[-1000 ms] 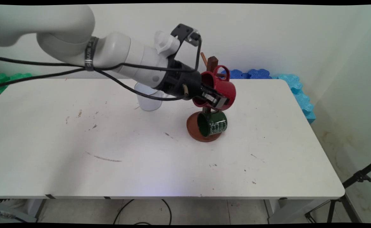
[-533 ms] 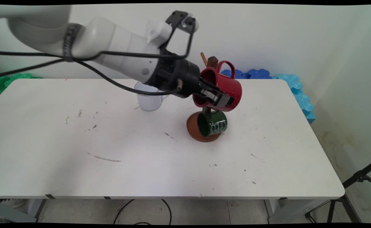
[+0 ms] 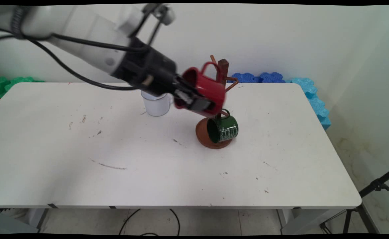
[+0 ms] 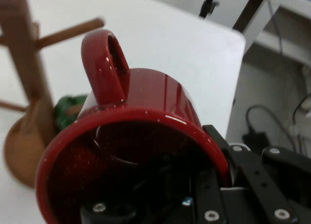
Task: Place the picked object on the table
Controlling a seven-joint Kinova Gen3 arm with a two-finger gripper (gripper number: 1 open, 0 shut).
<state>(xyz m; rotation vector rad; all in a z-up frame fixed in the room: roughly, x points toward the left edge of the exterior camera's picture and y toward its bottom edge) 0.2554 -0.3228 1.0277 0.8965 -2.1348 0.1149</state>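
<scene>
A: Gripper (image 3: 194, 99) clamped on red mug (image 3: 205, 92), one finger inside the rim; carried leftward off the wooden mug tree (image 3: 221, 83).

B: Held airborne above tabletop (image 3: 148, 159), near green mug (image 3: 223, 128) and white mug (image 3: 156, 103).

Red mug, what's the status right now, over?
Gripper shut on red mug, jaws clamping its rim. Mug tipped sideways, in the air, beside wooden mug tree. Green mug hangs below; white mug behind.
</scene>
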